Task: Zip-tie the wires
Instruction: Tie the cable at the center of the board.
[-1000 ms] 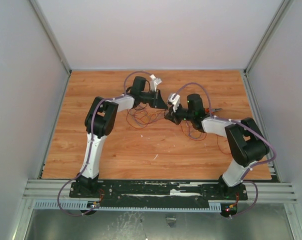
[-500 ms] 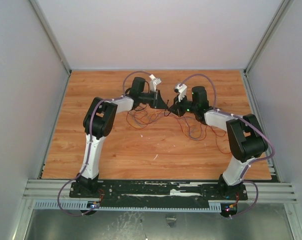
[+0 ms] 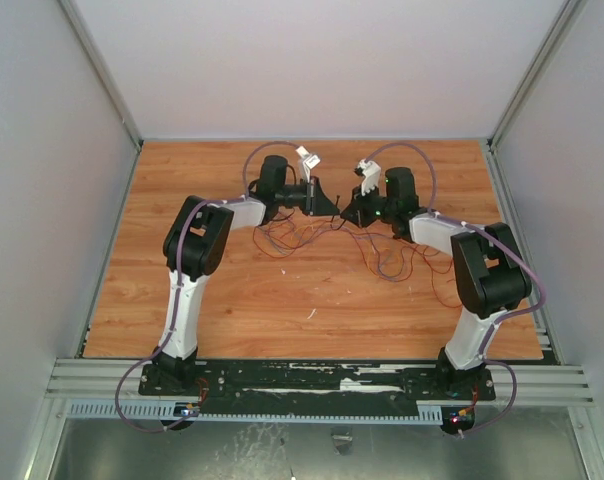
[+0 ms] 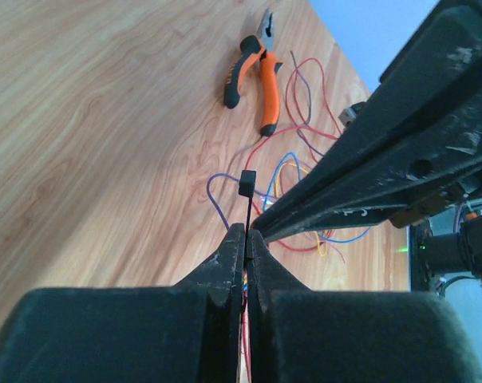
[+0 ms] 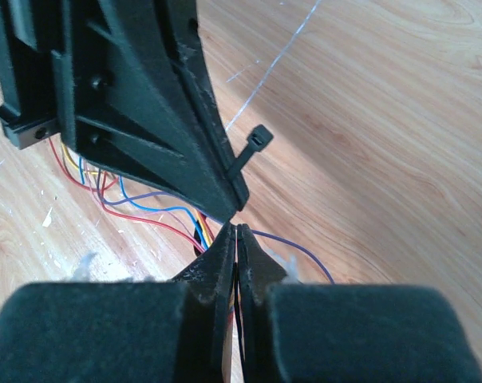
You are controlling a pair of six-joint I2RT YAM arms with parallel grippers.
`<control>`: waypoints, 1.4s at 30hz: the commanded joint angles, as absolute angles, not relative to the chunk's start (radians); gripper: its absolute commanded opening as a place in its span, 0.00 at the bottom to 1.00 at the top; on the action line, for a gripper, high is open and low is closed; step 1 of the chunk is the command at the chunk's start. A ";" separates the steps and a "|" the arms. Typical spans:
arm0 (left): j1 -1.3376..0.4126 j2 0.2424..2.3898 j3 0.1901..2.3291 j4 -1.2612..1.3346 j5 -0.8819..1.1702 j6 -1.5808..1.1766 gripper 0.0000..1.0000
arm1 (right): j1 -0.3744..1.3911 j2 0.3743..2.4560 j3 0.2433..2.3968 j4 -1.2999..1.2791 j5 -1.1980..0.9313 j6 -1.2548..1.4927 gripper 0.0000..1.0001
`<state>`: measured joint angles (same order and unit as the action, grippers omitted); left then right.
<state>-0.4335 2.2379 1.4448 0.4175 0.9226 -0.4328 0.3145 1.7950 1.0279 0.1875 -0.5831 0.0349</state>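
Observation:
Both grippers meet tip to tip above the wires (image 3: 382, 262) at the table's far middle. My left gripper (image 3: 329, 206) is shut on the zip tie (image 4: 246, 203), whose black strip rises from the closed jaws to its small head. In the right wrist view the zip tie (image 5: 245, 159) sticks out of the left fingers (image 5: 169, 104). My right gripper (image 5: 236, 230) is shut too, with a thin dark strip pinched between its jaws that looks like the tie's other end. Red, blue and purple wires (image 5: 145, 211) curl on the wood just below both jaws.
Orange-handled pliers (image 4: 257, 72) lie on the wood beyond the left gripper, beside more red wire loops (image 4: 301, 88). Grey walls (image 3: 62, 200) enclose the table on three sides. The right fingers (image 4: 369, 159) cross the left wrist view close to the jaws.
My right gripper has moved towards the far side and a little to the right. The left gripper has shifted only slightly. Both stayed shut.

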 commanded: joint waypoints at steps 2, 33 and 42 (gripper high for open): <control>-0.442 2.184 1.405 0.559 0.983 -0.508 0.00 | 0.296 1.787 1.032 0.225 -0.559 0.100 0.00; -0.456 2.183 1.379 0.618 0.978 -0.549 0.00 | 0.276 1.770 1.010 0.323 -0.572 0.295 0.00; -0.458 2.180 1.376 0.621 0.980 -0.549 0.00 | 0.281 1.787 1.020 0.318 -0.540 0.298 0.00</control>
<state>-0.4427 2.2280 1.3834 0.5812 0.9482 -0.5468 0.2745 1.7752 0.9886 0.3038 -0.5713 0.2882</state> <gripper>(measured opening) 0.019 0.004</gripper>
